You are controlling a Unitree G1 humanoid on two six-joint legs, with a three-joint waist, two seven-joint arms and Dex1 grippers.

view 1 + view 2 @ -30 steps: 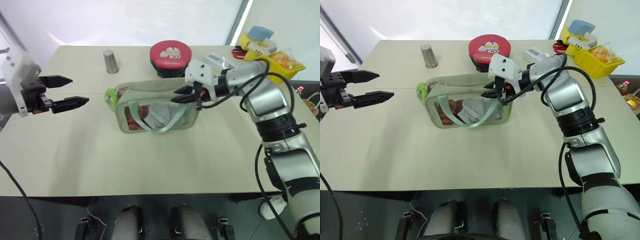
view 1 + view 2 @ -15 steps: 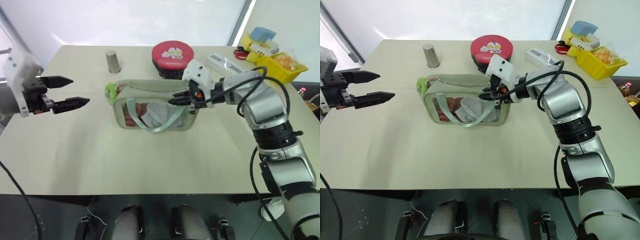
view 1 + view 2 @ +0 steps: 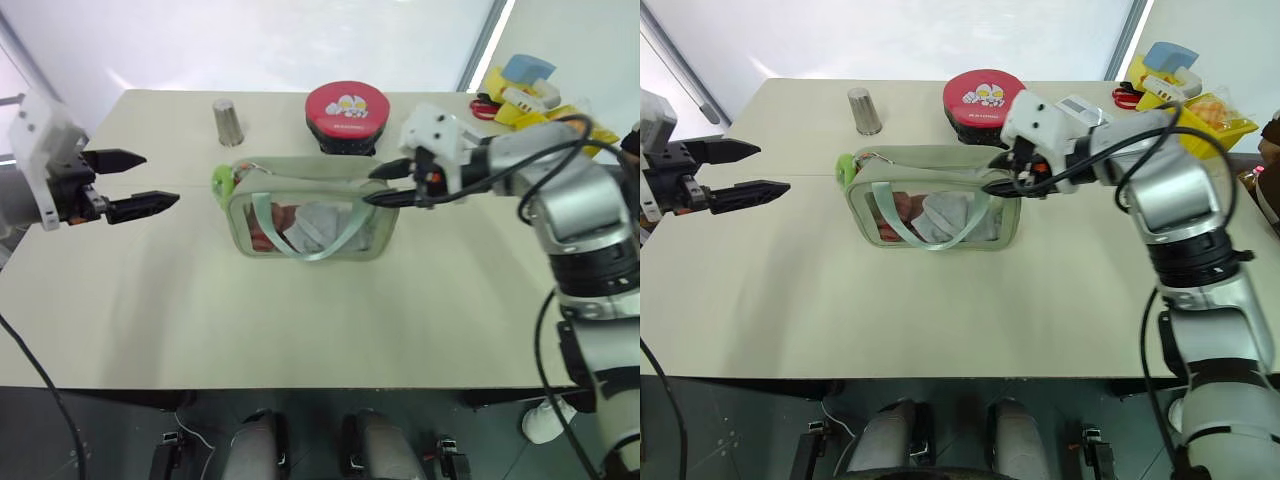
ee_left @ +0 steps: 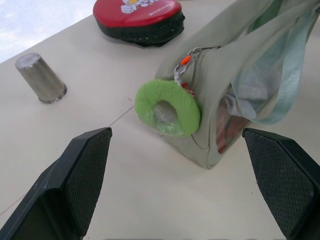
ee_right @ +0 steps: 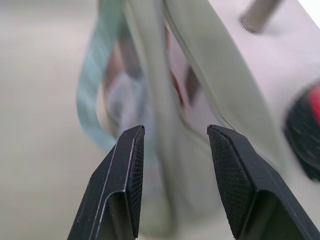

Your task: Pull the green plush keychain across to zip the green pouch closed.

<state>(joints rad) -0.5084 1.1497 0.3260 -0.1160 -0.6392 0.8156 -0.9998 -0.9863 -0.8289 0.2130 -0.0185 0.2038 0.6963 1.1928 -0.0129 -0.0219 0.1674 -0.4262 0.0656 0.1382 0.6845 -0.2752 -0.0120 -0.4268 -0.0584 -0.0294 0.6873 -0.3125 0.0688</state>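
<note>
At nine o'clock on the table (image 3: 150, 300), the left gripper (image 3: 140, 182) is seen hovering with its fingers spread wide, nothing between them, well apart from the pouch. Just past it, the green plush keychain (image 3: 221, 182) is found at the pouch's nine o'clock end, hanging off the zipper link against the side wall. The green pouch (image 3: 310, 215) lies at the table's centre, its clear panel facing the robot, the mint strap (image 3: 300, 235) draped across it and white and reddish contents showing through. At the pouch's three o'clock end, the right gripper (image 3: 385, 185) is held with its fingers parted, the pouch's top edge lying between them but not seen to be pinched.

Trouble is likely if that end is not gripped: once the keychain is pulled, the soft pouch could be dragged along the table and the zipper left where it is. The fuzzy ring may also slip from a shallow pinch, or the strap be snagged.

At twelve o'clock a metal cup (image 3: 226, 122) and a round red case (image 3: 346, 112) are set, near the pouch but clear of the zipper's line. A yellow bin (image 3: 555, 120) sits at two o'clock, well apart.
</note>
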